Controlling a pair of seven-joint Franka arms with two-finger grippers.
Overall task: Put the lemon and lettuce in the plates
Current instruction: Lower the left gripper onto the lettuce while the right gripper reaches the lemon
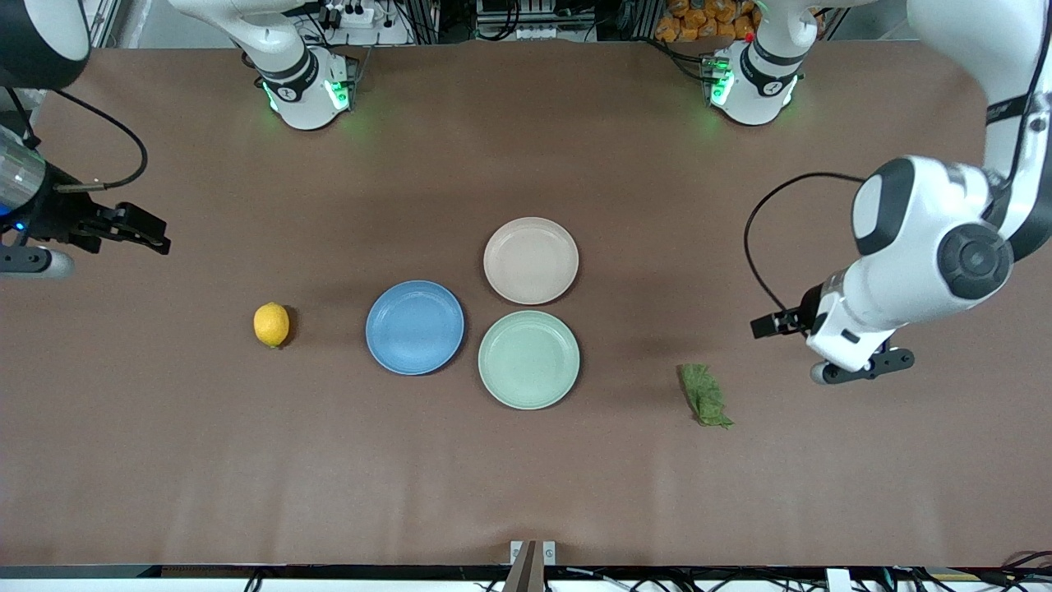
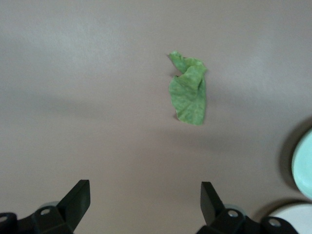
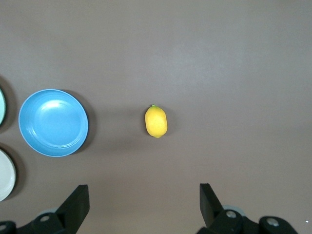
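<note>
Left end effector (image 2: pixel 145 204) spread above bench near lettuce (image 1: pixel 704 395); right end effector (image 3: pixel 144 204) spread, lemon (image 1: pixel 271 324) beside blue plate (image 1: pixel 415 327); descend centred, pinch leaf's raised fold.

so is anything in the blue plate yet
No. The blue plate shows only its bare inside. The lemon lies on the table beside it, toward the right arm's end. Nothing covers the plate.

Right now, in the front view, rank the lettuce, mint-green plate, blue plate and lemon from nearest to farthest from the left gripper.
From the left gripper:
1. lettuce, on the table toward the left arm's end.
2. mint-green plate, in the plate cluster at mid-table.
3. blue plate, beside the mint-green one.
4. lemon, toward the right arm's end.
</note>
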